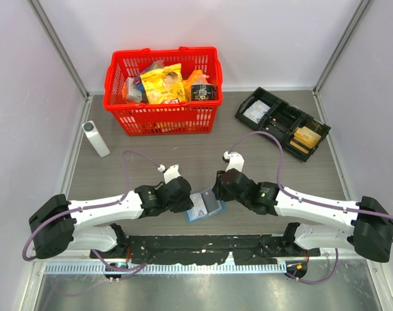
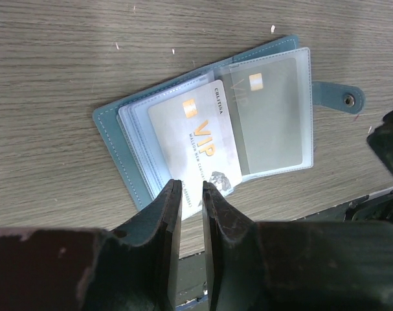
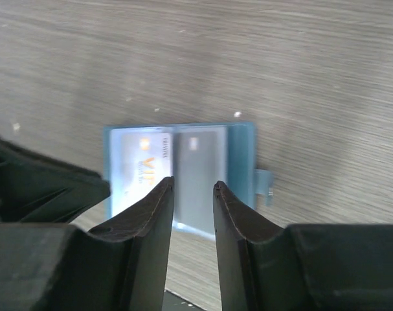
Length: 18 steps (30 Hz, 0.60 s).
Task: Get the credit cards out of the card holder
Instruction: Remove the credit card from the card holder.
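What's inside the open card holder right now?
In the card holder, clear sleeves show two cards: a pale VIP card and, on the facing page, a greyish card. More sleeves lie stacked beneath; whether they hold cards is hidden.

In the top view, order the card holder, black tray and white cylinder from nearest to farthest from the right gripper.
1. card holder, centre, at the right gripper's tips.
2. black tray, back right.
3. white cylinder, back left.
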Motion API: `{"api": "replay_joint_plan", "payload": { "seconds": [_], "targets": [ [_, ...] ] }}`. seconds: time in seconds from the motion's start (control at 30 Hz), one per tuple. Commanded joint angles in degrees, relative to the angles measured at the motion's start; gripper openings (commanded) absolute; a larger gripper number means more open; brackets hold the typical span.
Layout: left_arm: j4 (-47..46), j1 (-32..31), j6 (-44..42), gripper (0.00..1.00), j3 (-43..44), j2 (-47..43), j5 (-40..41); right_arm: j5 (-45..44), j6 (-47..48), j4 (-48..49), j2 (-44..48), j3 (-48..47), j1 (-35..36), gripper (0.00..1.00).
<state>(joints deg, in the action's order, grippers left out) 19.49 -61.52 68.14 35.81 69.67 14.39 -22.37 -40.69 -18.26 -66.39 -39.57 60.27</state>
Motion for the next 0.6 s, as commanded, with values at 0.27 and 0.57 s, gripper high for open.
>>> {"api": "replay_joint_plan", "payload": {
  "seconds": [0.27,0.57],
  "targets": [
    [-2.52,-0.18,-1.52,0.22,1.98,1.7,0.02,12.88,-2.37,16.85,-3.65,7.4,-3.57,0.33],
    [-3.14,-0.18,-1.34,0.22,1.37,1.52,-0.33,14.73,-4.05,12.56,-6.64,9.08,-8.33,0.34]
  ]
}}
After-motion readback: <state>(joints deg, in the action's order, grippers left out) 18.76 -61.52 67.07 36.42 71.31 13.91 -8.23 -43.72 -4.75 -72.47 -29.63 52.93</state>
